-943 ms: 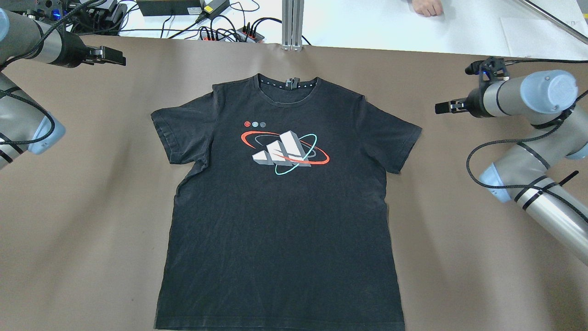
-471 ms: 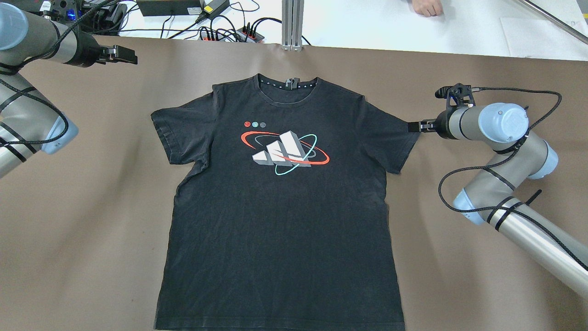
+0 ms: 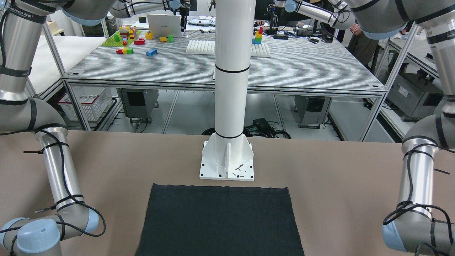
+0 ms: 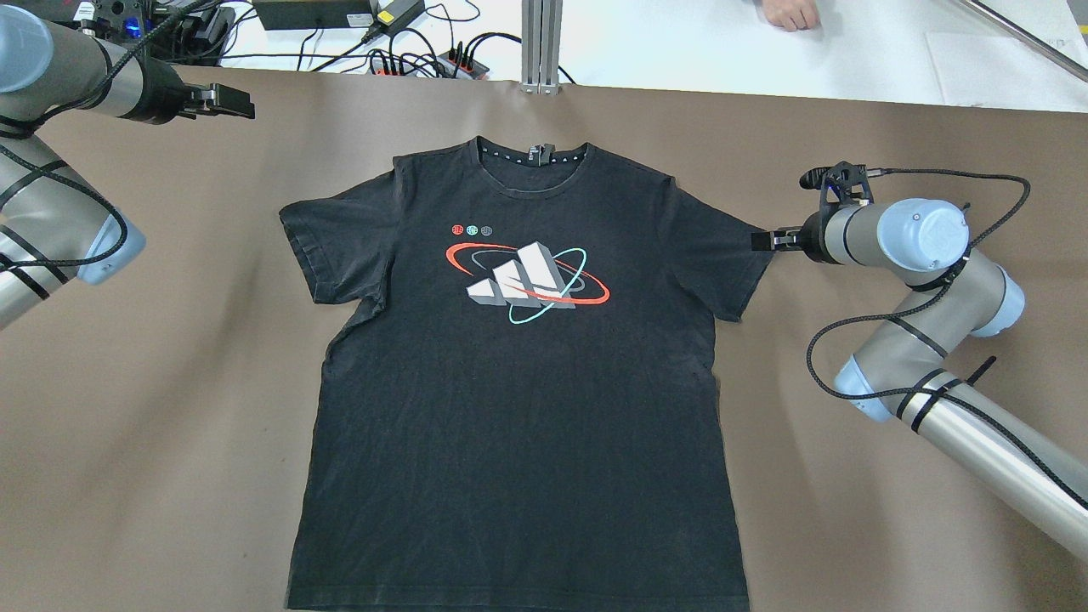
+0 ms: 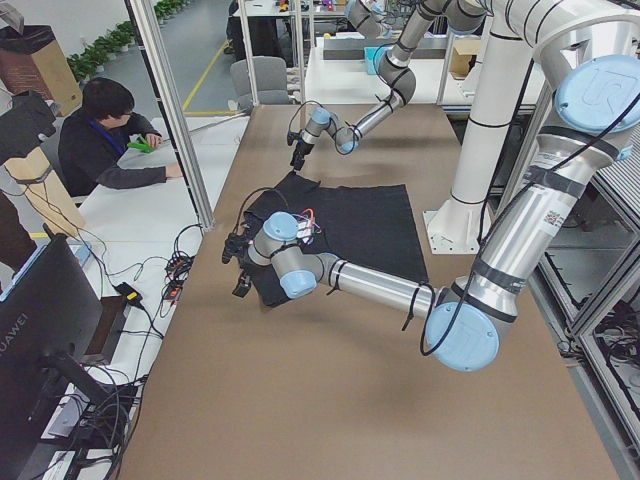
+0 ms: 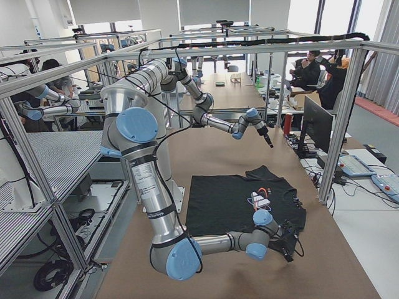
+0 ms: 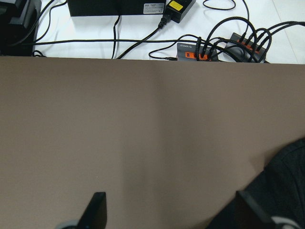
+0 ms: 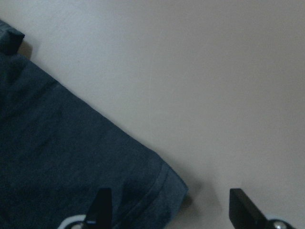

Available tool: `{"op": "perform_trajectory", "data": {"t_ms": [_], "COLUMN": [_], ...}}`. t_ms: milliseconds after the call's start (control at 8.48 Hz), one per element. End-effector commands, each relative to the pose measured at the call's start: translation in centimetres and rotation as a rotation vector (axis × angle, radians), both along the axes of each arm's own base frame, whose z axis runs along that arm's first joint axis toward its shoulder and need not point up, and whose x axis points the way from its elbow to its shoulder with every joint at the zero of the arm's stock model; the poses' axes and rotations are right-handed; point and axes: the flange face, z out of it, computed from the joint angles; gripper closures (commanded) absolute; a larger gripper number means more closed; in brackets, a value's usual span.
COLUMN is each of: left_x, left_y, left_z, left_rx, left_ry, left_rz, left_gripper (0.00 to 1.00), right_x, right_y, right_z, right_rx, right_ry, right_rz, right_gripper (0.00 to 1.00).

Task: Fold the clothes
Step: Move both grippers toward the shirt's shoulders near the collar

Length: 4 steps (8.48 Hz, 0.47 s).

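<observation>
The clothes are a black T-shirt [image 4: 518, 382] with a red, white and teal logo, lying flat and face up on the brown table covering [image 4: 892, 144], collar at the far side. Its hem end shows in the front-facing view [image 3: 220, 220]. My right gripper [image 4: 759, 240] is open at the tip of the shirt's right-hand sleeve [image 4: 731, 263]. In the right wrist view its fingers straddle the sleeve corner [image 8: 157, 191]. My left gripper [image 4: 238, 102] is open and empty above bare covering, beyond the other sleeve. The left wrist view shows that sleeve's edge [image 7: 286, 191].
A white pole's base plate [image 3: 227, 161] stands at the shirt's hem end. A power strip with cables [image 4: 425, 61] and an aluminium post [image 4: 541, 42] lie past the table's far edge. An operator's hand [image 4: 790, 13] rests on the white table beyond.
My right gripper has come in from the right side, down and to the left, to the sleeve tip. My left gripper moved a little up and right, then held still.
</observation>
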Motion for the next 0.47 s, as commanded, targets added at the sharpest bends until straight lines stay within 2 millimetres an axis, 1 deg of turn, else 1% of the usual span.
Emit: {"op": "perform_trajectory", "data": {"t_ms": [0, 118, 236, 354], "left_x": [0.0, 0.0, 0.0, 0.0], "left_y": [0.0, 0.0, 0.0, 0.0], "left_z": [0.0, 0.0, -0.1, -0.1], "left_rx": [-0.001, 0.000, 0.001, 0.002], "left_ry": [-0.001, 0.001, 0.001, 0.002], "left_rz": [-0.001, 0.001, 0.001, -0.001], "left_gripper": [0.05, 0.05, 0.05, 0.05], "right_x": [-0.6, -0.7, -0.9, -0.9], "right_y": [0.2, 0.0, -0.2, -0.2], "right_z": [-0.2, -0.7, -1.2, -1.5], "right_rx": [-0.029, -0.027, -0.025, -0.026], "right_ry": [-0.027, -0.031, -0.033, -0.034], "right_rz": [0.025, 0.025, 0.025, 0.025], "right_gripper": [0.65, 0.93, 1.00, 1.00]}}
